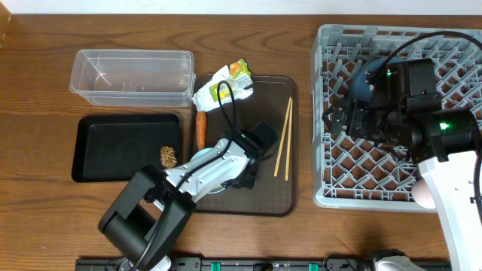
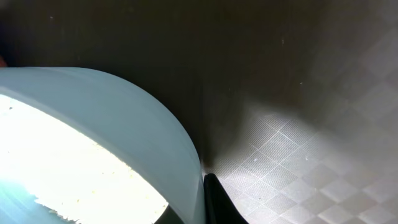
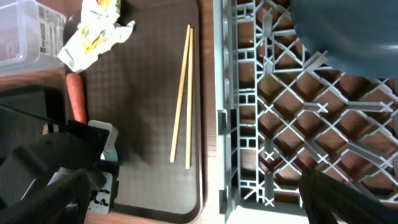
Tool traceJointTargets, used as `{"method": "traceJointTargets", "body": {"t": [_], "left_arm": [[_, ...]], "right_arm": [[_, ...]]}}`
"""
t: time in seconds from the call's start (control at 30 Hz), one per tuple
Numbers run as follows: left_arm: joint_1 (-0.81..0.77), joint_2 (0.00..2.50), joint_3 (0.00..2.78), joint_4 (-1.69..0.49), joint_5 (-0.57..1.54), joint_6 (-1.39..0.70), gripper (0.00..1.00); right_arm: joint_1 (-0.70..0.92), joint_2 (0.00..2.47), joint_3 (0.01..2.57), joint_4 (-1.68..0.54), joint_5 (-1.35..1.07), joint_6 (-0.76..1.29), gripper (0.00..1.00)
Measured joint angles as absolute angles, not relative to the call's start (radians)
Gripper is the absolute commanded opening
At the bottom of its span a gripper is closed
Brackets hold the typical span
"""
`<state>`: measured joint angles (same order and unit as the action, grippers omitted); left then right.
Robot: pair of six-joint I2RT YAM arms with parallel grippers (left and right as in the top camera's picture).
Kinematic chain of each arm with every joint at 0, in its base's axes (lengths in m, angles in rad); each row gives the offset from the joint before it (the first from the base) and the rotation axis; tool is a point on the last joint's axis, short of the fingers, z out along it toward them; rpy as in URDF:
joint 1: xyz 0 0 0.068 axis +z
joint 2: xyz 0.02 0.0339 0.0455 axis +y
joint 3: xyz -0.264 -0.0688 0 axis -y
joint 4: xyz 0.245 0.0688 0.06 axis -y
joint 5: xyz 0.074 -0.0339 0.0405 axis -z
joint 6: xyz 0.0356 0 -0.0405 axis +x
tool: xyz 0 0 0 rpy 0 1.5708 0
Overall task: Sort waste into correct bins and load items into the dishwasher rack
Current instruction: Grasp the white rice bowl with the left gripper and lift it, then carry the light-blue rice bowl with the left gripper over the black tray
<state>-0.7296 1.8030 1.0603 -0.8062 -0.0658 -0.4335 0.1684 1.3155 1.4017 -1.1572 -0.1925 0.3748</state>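
My left gripper (image 1: 245,177) is low over the brown serving tray, its two fingers on either side of the wall of a light blue cup (image 2: 124,124), shut on its rim (image 2: 199,186). The cup's inside is glaring white with a few grains. An orange carrot (image 1: 200,129), a green-yellow wrapper (image 1: 226,84) and wooden chopsticks (image 1: 283,137) lie on that tray. Brown scraps (image 1: 168,156) sit in the black tray (image 1: 113,147). The clear tub (image 1: 132,75) stands behind it. My right gripper (image 1: 339,120) hangs open and empty over the grey rack (image 1: 452,53), near the dark blue bowl (image 3: 348,31).
The brown serving tray (image 1: 290,192) lies between the bins and the rack. A pale pinkish round shape (image 1: 420,194) shows at the rack's near right corner, partly under my right arm. In the right wrist view the rack's left wall (image 3: 221,124) runs beside the chopsticks (image 3: 181,93).
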Motion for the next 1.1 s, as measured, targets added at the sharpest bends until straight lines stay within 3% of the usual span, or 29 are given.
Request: {"method": "traceJointTargets", "body": {"t": [0.3, 0.57, 0.8, 1.1], "left_arm": [[-0.73, 1.769, 1.06, -0.916, -0.058, -0.41, 0.06], [-0.669, 1.421, 1.065, -0.926, -0.035, -0.411, 0.06], [-0.372, 1.237, 1.076, -0.931, 0.092, -0.375, 0.06], [0.116, 1.264, 1.019, -0.835, 0.553, -0.143, 0.06]], "right_arm": [[0.168, 1.316, 1.402, -1.179, -0.19, 0.372, 0.99], [0.168, 1.316, 1.402, -1.18, -0.189, 0.371, 0.99], [0.168, 1.316, 1.402, -1.18, -0.189, 0.371, 0.99], [0.168, 1.316, 1.402, -1.185, -0.187, 0.371, 0.99]]}}
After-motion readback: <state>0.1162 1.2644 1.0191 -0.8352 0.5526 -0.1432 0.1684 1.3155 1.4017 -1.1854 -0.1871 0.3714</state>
